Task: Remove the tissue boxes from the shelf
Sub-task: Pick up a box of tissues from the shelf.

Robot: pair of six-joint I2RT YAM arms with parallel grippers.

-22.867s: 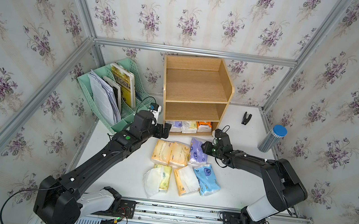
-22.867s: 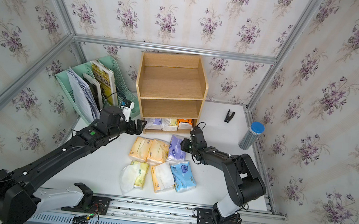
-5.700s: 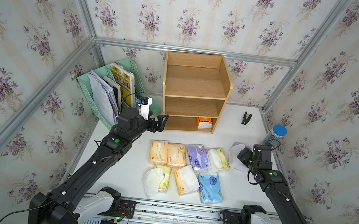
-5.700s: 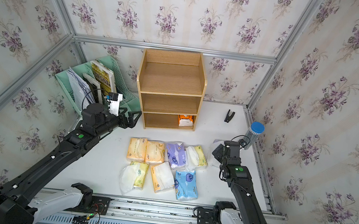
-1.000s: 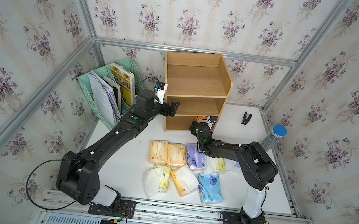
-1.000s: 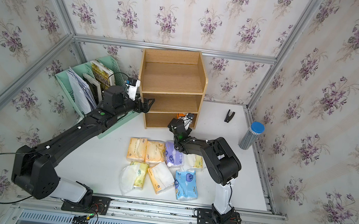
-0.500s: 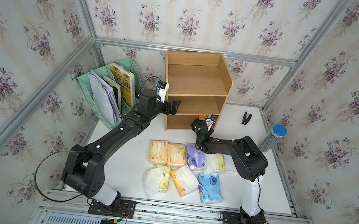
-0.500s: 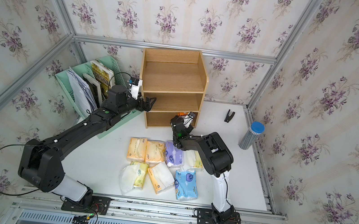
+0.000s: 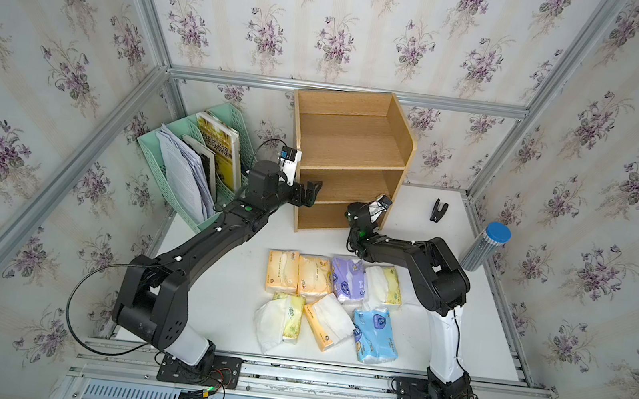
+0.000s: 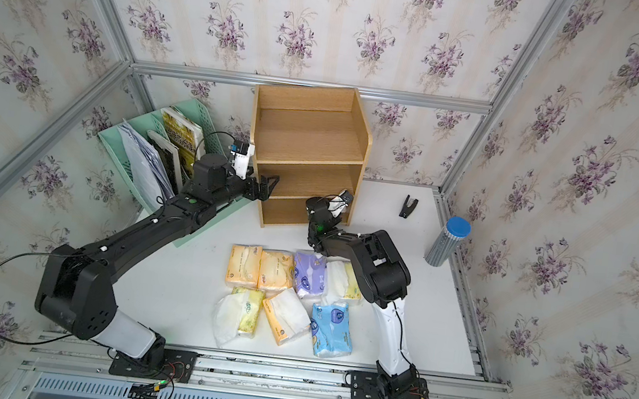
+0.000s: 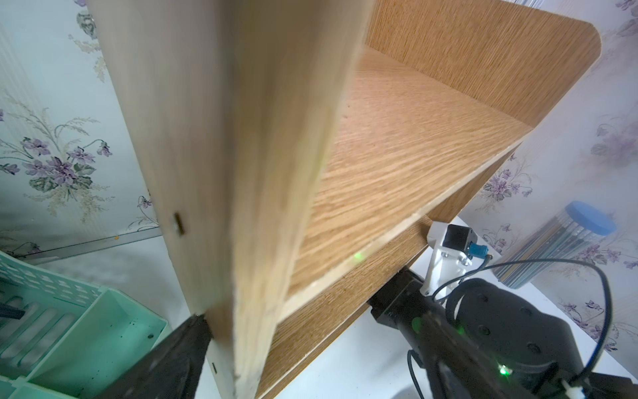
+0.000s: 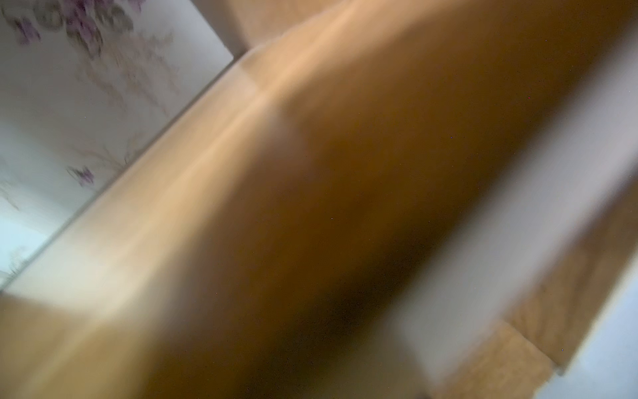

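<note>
Top views: bright, even overhead light, sharp; the lowest tier of the shelf [image 9: 348, 145] is shaded. Right wrist view partly blurred; left wrist view soft on the nearest shelf panel.

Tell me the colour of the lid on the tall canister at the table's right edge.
The lid is blue, clearest in a top view.

Matt grained wood shelf [image 9: 349, 137], glossy plastic wrap on the tissue boxes [image 9: 346, 277].
</note>
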